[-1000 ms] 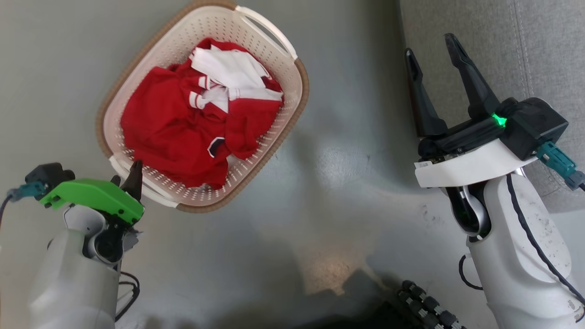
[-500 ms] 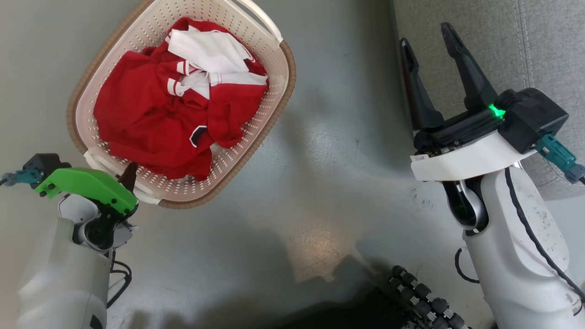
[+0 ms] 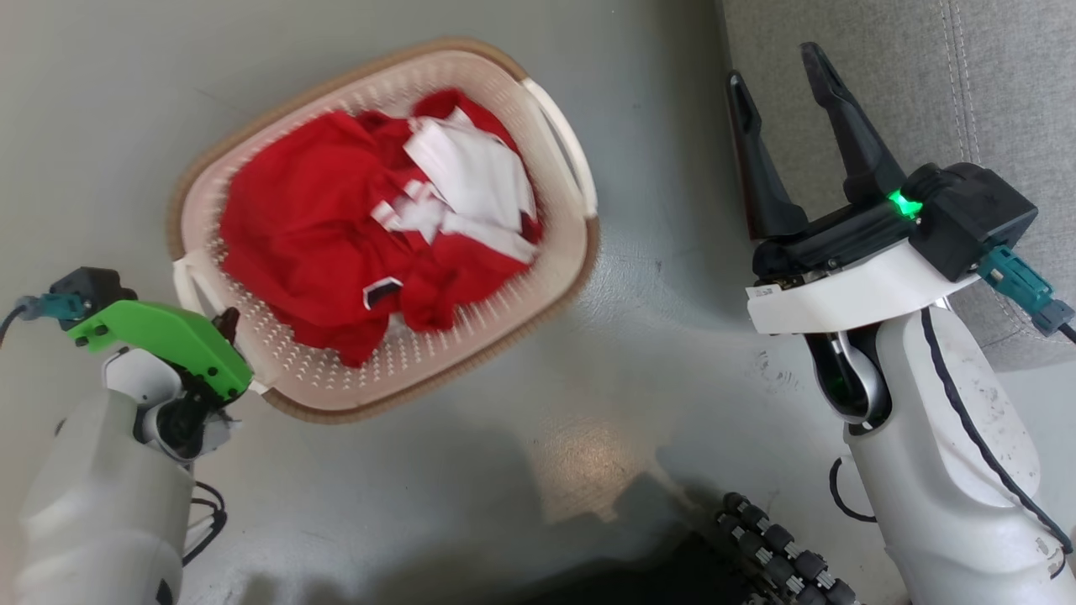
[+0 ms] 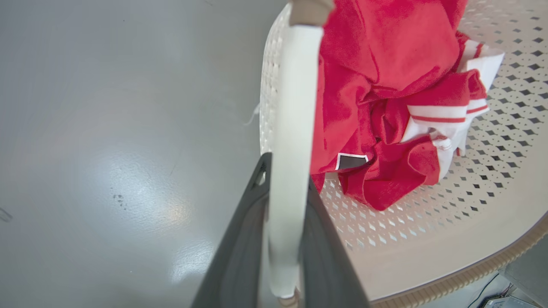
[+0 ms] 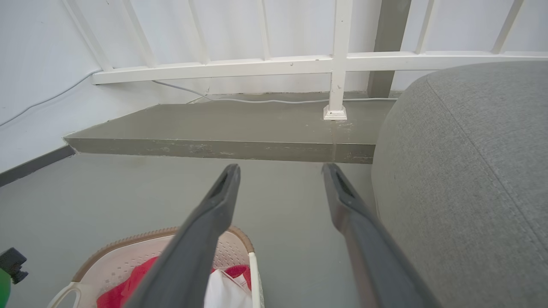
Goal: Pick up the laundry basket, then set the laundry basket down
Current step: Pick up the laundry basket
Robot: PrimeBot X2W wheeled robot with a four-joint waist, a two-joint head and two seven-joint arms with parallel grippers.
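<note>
Cream plastic basket (image 3: 471,336): is lying at the upper left of the head view over the grey floor (image 3: 588,378), with its long axis slanting and a brown woven-look rim running round its top. Whether its base is touching the floor cannot be told.
Near handle (image 3: 189,281): is crossing the left wrist view as a white strap (image 4: 295,107), running from the rim down between the fingers.
Left gripper (image 3: 227,323): is pinching the near handle, one dark finger pressing on each side of it (image 4: 287,171) (a green cover is hiding most of the fingers in the head view).
Clothes (image 3: 311,227): red cloth with white striped trim is lying crumpled inside the basket (image 4: 471,179), bunched toward the gripped end (image 4: 385,64).
Far handle (image 3: 565,143): is standing free at the opposite short side, facing the right arm.
Right gripper (image 3: 774,65): is hanging well apart from the basket with its fingers spread and nothing between them (image 5: 280,168), pointing along the edge of the sofa (image 3: 925,84).
Sofa: grey fabric is filling the right side of the right wrist view (image 5: 471,171).
Beyond: a low grey step (image 5: 235,124) and a white railing (image 5: 257,64) are standing against a white wall, with the basket (image 5: 128,254) and clothes (image 5: 115,295) showing at the lower left.
</note>
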